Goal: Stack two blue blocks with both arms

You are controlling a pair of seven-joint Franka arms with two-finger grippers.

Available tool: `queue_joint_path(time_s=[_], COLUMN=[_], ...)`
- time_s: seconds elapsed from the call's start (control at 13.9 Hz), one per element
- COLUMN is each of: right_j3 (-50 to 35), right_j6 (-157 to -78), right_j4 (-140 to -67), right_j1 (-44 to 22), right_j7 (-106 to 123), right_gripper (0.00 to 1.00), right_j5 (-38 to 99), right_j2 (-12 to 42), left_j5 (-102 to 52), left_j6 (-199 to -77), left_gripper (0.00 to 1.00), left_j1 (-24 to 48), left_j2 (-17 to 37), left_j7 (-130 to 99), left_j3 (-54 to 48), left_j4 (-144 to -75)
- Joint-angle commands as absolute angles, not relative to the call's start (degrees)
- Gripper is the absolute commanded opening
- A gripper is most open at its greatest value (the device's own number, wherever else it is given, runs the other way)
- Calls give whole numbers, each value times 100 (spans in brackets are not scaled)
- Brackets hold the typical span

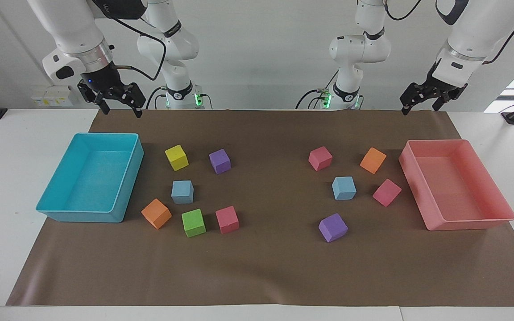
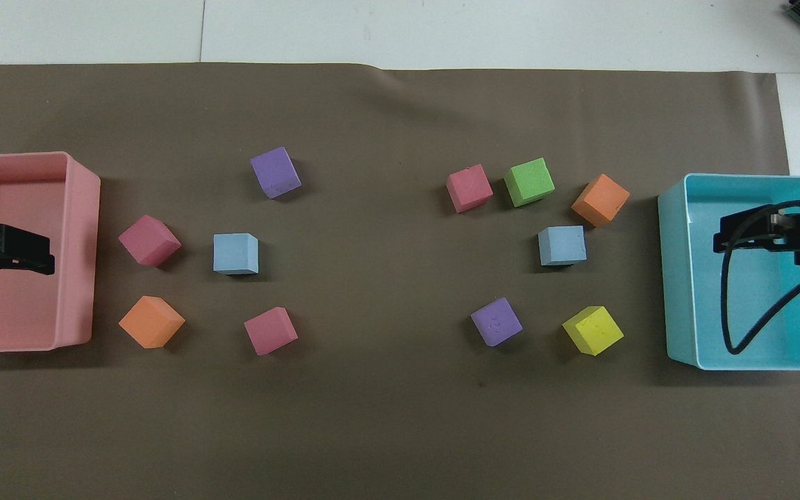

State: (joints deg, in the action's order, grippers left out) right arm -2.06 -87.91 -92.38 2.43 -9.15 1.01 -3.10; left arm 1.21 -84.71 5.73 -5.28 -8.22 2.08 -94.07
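Note:
Two light-blue blocks lie apart on the brown mat. One blue block (image 1: 182,191) (image 2: 562,245) sits among the cubes toward the right arm's end. The other blue block (image 1: 344,188) (image 2: 235,253) sits among the cubes toward the left arm's end. My right gripper (image 1: 121,110) (image 2: 754,236) hangs high and open above the turquoise tray's end of the table, holding nothing. At the pink tray's end my left gripper (image 1: 420,108) (image 2: 25,253) is also raised, open and empty. Both are well clear of the blocks.
A turquoise tray (image 1: 60,214) (image 2: 678,278) stands at the right arm's end and a pink tray (image 1: 466,223) (image 2: 80,243) at the left arm's end. Yellow (image 1: 176,157), purple (image 1: 220,161), orange (image 1: 156,213), green (image 1: 193,222) and pink (image 1: 227,219) cubes ring one blue block; pink, orange and purple cubes ring the other.

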Motion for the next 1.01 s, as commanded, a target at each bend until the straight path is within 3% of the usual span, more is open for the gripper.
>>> queue_joint_path(time_s=[0.0,0.94], right_j3=[-237,-378], right_j6=[-8719,-8692], right_j4=[-9167,-9185], right_j1=[255,237], right_j7=[-1019,-1019], right_gripper=[100,100], right_j5=[132,35], right_j2=[-281,-308], left_j5=[105,114], left_j6=[-8446,-8437], left_gripper=[100,100], left_j1=[483,475], left_j2=[-571,-571], left_j7=[-809,-800], left_j3=[149,158], left_j4=[-9387,-9387])
